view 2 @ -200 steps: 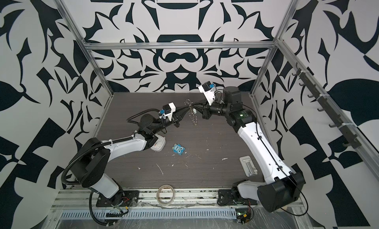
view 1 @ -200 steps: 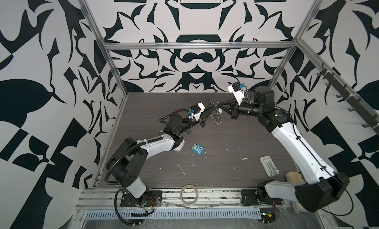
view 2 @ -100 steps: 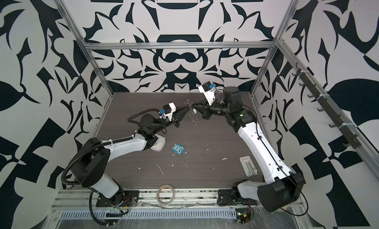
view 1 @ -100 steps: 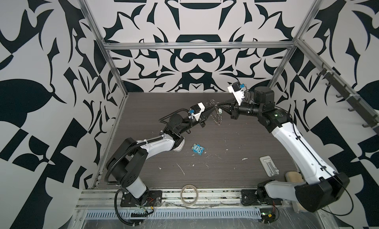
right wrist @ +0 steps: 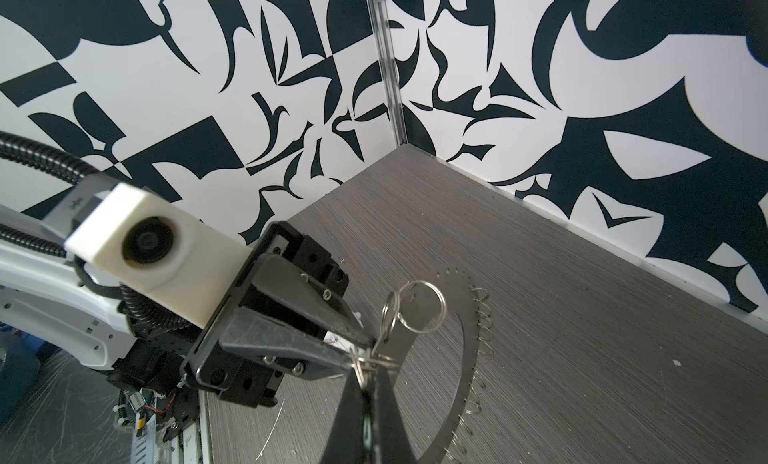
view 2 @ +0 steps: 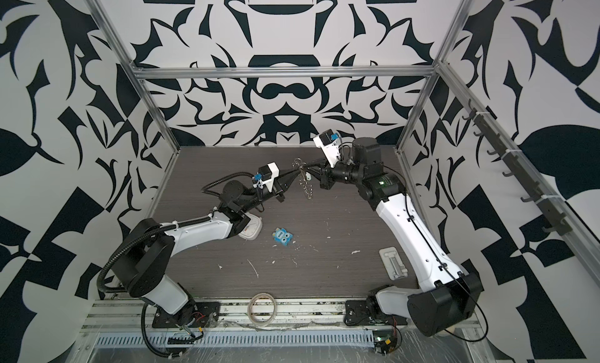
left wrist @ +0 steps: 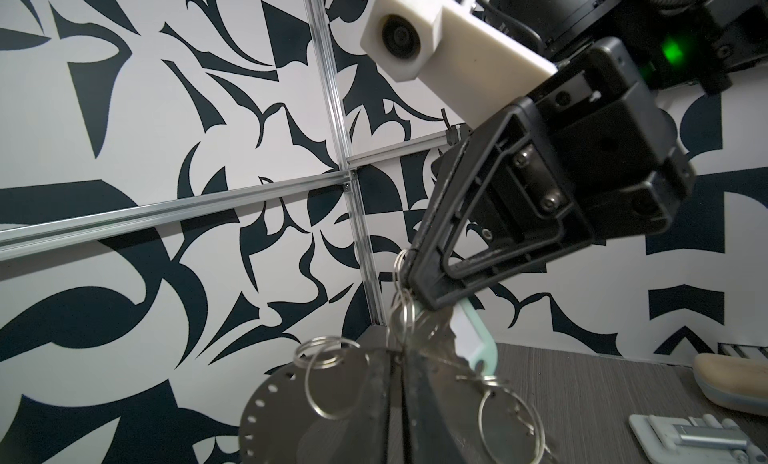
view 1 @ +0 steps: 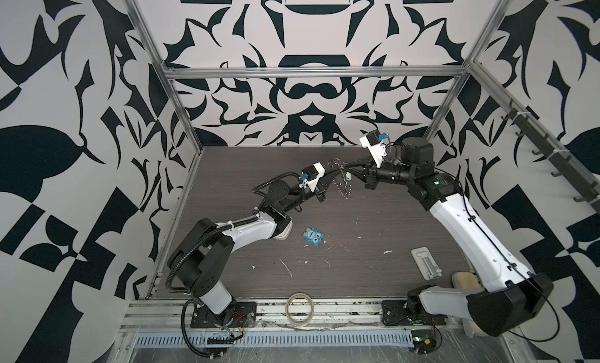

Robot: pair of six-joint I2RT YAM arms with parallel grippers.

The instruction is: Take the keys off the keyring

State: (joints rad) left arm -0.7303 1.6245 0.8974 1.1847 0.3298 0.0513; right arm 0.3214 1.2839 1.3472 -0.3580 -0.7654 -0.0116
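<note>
Both grippers meet in the air over the back of the table. The keyring [view 1: 345, 190] [view 2: 307, 188], a flat silver disc fringed with small wire rings, hangs edge-on between them. My left gripper [view 1: 337, 171] [view 2: 298, 173] [left wrist: 400, 395] is shut on the disc's rim [left wrist: 278, 408]. My right gripper [view 1: 343, 165] [view 2: 304, 168] [right wrist: 365, 368] is shut on a small split ring at the disc's edge. The silver key [left wrist: 434, 329] and its white tag [left wrist: 471, 337] [view 1: 348, 176] hang from that ring, just under the right fingertips [left wrist: 424, 283]. The disc [right wrist: 467, 358] shows past the right fingers.
A blue owl-faced toy [view 1: 314, 237] [view 2: 282, 237] lies mid-table. A tape roll [view 1: 300, 312] [view 2: 262, 309] sits on the front rail. A flat grey-white holder [view 1: 427, 262] [view 2: 393, 262] lies front right, a beige pad [view 1: 464, 280] beside it. A white object [view 2: 251, 229] lies under the left arm.
</note>
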